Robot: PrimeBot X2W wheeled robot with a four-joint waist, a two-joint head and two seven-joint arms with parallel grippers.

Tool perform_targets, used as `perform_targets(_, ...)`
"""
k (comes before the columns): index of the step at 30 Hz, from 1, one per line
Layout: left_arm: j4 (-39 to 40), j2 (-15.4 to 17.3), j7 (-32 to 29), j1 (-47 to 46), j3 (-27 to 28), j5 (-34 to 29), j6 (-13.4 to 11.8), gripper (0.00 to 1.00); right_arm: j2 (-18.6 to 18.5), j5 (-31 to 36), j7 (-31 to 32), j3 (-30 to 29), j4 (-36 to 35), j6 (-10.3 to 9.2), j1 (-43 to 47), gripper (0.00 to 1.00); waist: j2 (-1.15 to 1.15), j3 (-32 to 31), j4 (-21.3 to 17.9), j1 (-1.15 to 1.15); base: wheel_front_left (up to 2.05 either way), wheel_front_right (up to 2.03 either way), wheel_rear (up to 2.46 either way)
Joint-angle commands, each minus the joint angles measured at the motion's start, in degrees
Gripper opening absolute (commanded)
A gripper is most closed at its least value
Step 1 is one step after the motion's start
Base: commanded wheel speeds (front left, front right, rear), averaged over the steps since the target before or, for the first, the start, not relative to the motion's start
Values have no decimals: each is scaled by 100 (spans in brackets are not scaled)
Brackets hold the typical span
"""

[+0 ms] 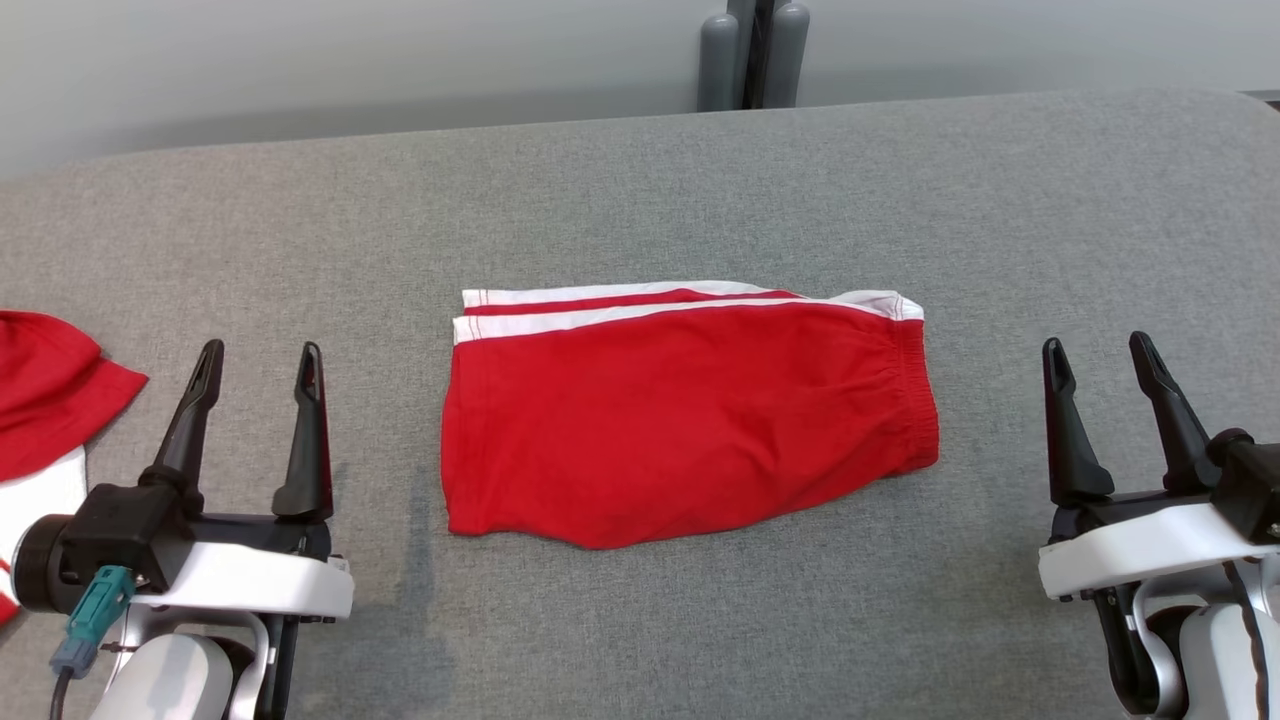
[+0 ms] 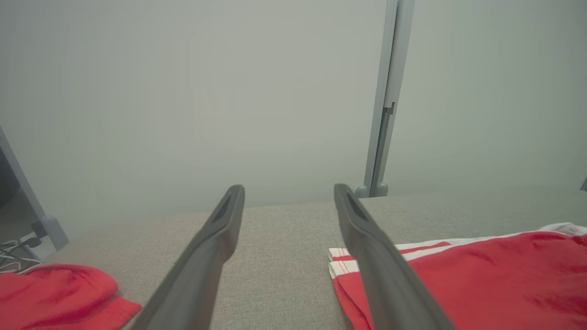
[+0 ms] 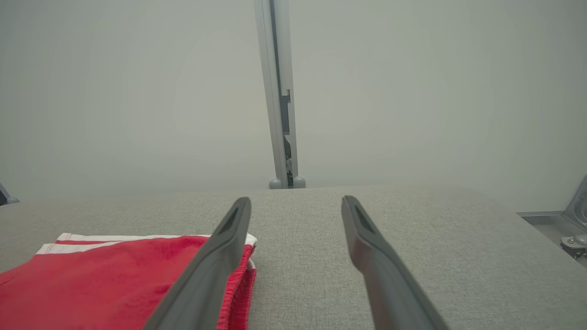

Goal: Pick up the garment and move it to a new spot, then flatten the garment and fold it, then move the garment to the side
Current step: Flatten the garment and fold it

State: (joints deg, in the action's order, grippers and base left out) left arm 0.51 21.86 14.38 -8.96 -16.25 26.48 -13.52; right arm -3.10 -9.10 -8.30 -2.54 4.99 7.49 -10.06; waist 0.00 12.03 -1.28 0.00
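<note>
A pair of red shorts point(image 1: 680, 420) with white stripes lies folded flat in the middle of the grey padded table point(image 1: 640, 190), waistband to the right. The left wrist view has the shorts point(image 2: 481, 279) at lower right, and in the right wrist view the shorts point(image 3: 105, 279) lie at lower left. My left gripper point(image 1: 262, 352) is open and empty, left of the shorts and apart from them. My right gripper point(image 1: 1098, 347) is open and empty too, off to the right of the waistband. In their own views the left gripper point(image 2: 289, 189) and right gripper point(image 3: 296, 200) hold nothing.
Another red and white garment point(image 1: 45, 400) lies at the table's left edge, beside my left arm; the left wrist view has this garment point(image 2: 59, 293) at lower left. A grey post point(image 1: 752, 55) stands behind the table against a pale wall. Cables point(image 2: 16, 252) lie beyond the left edge.
</note>
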Motion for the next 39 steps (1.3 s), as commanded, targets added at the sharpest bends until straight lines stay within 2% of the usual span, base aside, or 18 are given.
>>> perform_targets(1,41,6,-10,14,-15,-32,-48,100,-2,-58,50,4,56,1,-67,100,0,18,17,0,0,0,0)
perform_targets(6,-2,-5,-51,-81,-49,40,28,100,-48,-170,322,153,328,1,-293,100,0,117,86,0,0,0,0)
perform_targets(12,-112,-57,-51,-233,-119,80,96,100,-204,-372,661,557,1048,1,-688,100,0,314,202,0,0,0,0)
perform_targets(25,-380,-213,12,-492,-219,91,252,100,-223,-1158,632,1280,2458,1,-1216,100,0,627,326,0,0,0,0)
perform_targets(26,-392,-216,18,-493,-216,92,260,100,-221,-1231,637,1327,2532,1,-1248,98,0,640,317,0,0,0,0)
perform_targets(27,-413,-219,23,-488,-223,90,275,100,-237,-1286,609,1364,2580,1,-1275,43,0,646,308,0,0,0,0)
perform_targets(28,-429,-229,27,-490,-231,86,265,100,-249,-1360,616,1411,2643,1,-1296,30,0,650,293,0,0,0,0)
perform_targets(29,-434,-232,29,-500,-234,78,260,100,-265,-1420,598,1430,2691,0,-1321,0,0,650,276,0,0,0,0)
perform_targets(35,-461,-191,28,-523,-194,110,233,100,-437,-1823,546,1475,2660,-1,-1328,0,0,601,153,0,0,0,0)
perform_targets(39,-453,-148,28,-510,-150,121,209,100,-592,-1968,529,1280,2555,-1,-1200,0,0,560,86,0,0,0,0)
